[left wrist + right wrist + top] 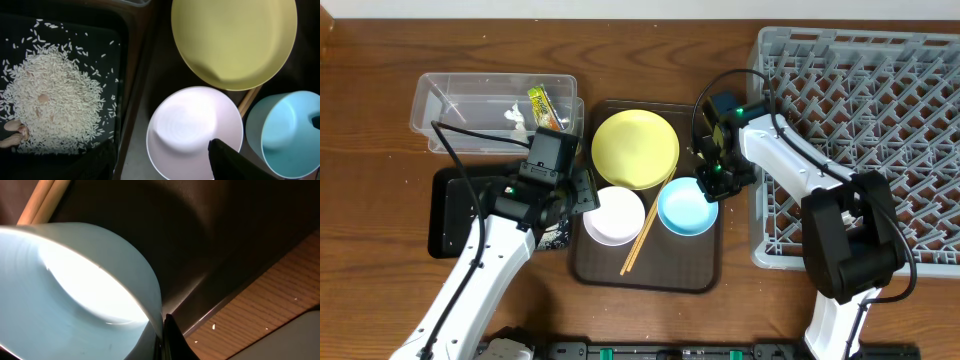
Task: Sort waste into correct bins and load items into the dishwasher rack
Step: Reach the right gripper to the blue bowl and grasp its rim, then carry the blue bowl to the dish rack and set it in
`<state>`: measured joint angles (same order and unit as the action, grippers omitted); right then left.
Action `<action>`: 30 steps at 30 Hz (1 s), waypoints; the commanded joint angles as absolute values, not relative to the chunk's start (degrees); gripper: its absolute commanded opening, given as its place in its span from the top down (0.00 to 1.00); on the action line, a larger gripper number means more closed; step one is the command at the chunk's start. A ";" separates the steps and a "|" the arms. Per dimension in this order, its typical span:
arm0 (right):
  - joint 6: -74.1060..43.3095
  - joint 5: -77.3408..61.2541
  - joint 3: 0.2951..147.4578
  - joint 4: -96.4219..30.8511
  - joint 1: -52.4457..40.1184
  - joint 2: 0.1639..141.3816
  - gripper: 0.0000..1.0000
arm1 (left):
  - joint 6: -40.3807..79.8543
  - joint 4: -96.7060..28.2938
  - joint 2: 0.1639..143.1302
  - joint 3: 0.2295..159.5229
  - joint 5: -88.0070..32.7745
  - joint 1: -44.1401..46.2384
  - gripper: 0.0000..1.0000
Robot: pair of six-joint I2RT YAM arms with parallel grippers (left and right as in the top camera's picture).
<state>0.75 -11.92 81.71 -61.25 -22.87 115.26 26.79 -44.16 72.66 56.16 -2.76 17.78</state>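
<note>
Blue bowl [687,208] sits at the right side of the brown tray [645,272], just beside the white bowl [613,215] and below the yellow plate [635,148]. The chopsticks [642,240] lie slanted between the two bowls. The right gripper [716,180] is down at the bowl's rim, on the side nearest the rack [880,120]. In the right wrist view one dark finger [172,340] is close against the outside of the bowl's wall. The other finger is on the inside, and the gripper is shut and the rim is pinched.

I think the step in hand is picking up the blue bowl to put it in the rack, which stands just right of the brown tray. The next move needs a lift straight up so the bowl does not slip or bump the chopsticks, and a short swing to the pegs.

The left gripper [160,150] hangs with its fingers spread wide and holds nothing. It is over the place where the black tray [115,30] meets the brown tray. The rice [55,100] is heaped in the black tray. The wrapper [542,103] and the tissue [516,120] lie in the clear tub [460,95] at the back left of the tabletop [380,40]. So the waste looks sorted, and the dishes are not yet in the rack
</note>
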 commanded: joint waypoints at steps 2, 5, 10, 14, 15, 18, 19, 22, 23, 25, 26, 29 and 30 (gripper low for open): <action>0.89 -11.79 82.76 -61.54 -22.76 114.69 0.99 | 26.87 -44.34 72.99 56.03 -1.89 17.63 0.38; 0.89 -11.75 85.30 -62.39 -21.08 112.66 0.99 | 26.87 -44.34 72.99 56.03 -1.89 17.63 0.38; 0.86 -7.55 91.18 -61.52 -16.67 106.61 0.99 | 26.87 -44.36 72.99 56.03 -1.89 17.63 0.38; 0.86 -0.16 94.76 -57.01 -13.45 101.65 0.99 | 26.85 -44.36 72.99 56.03 -1.89 17.63 0.38; 0.86 2.02 95.09 -55.20 -12.75 100.53 0.99 | 26.85 -44.36 72.99 56.03 -1.89 17.63 0.38; 0.84 10.50 95.18 -48.49 -10.94 97.34 0.99 | 26.85 -44.34 72.99 56.03 -1.89 17.63 0.38; 0.84 13.74 95.18 -46.37 -10.57 96.77 0.99 | 26.85 -44.31 72.99 56.03 -1.87 17.63 0.38; 0.86 25.74 95.18 -39.22 -10.09 96.23 0.99 | 26.85 -44.29 72.99 56.03 -1.87 17.63 0.38; 0.89 29.17 95.13 -36.97 -10.09 96.29 0.99 | 26.83 -44.29 72.99 56.03 -1.87 17.63 0.37; 0.91 36.86 95.09 -32.38 -10.09 96.79 0.99 | 26.83 -44.31 72.99 56.05 -1.87 17.63 0.38; 0.89 40.97 95.07 -30.20 -10.09 97.27 0.99 | 26.83 -44.31 72.99 56.05 -1.87 17.63 0.37; 0.91 49.34 95.07 -24.75 -10.00 98.98 0.99 | 26.83 -44.36 72.99 56.03 -1.89 17.63 0.37; 0.93 50.02 95.07 -23.99 -9.91 99.50 0.99 | 26.83 -44.34 72.99 56.03 -1.89 17.63 0.37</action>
